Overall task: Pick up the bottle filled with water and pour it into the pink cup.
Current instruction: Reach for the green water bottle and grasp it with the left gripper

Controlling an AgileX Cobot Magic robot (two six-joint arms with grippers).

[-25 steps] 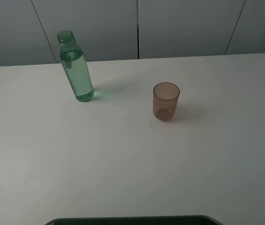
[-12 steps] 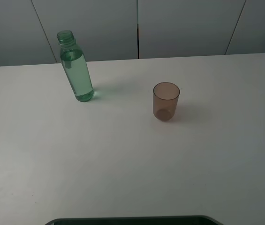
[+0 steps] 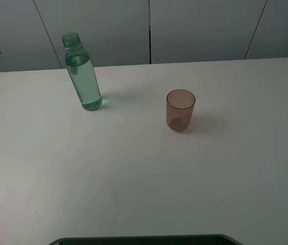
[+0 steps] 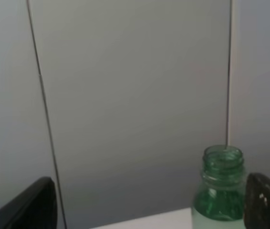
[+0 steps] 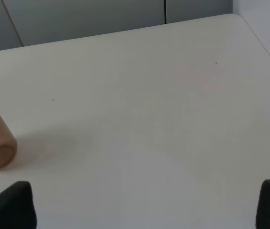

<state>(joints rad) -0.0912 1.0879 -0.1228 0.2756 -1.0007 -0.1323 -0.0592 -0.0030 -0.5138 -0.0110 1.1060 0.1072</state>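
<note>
Exterior high: bottle (image 3: 83, 76) stands upright, mouth up.

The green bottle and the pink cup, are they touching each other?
Apart. The exterior high view shows the bottle standing to the left of the pink cup, with a wide stretch of bare table between them.

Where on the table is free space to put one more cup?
The table is bare in its near half, in front of the bottle and the pink cup, and on the right beyond the cup. The gap between those two is tightest.
</note>
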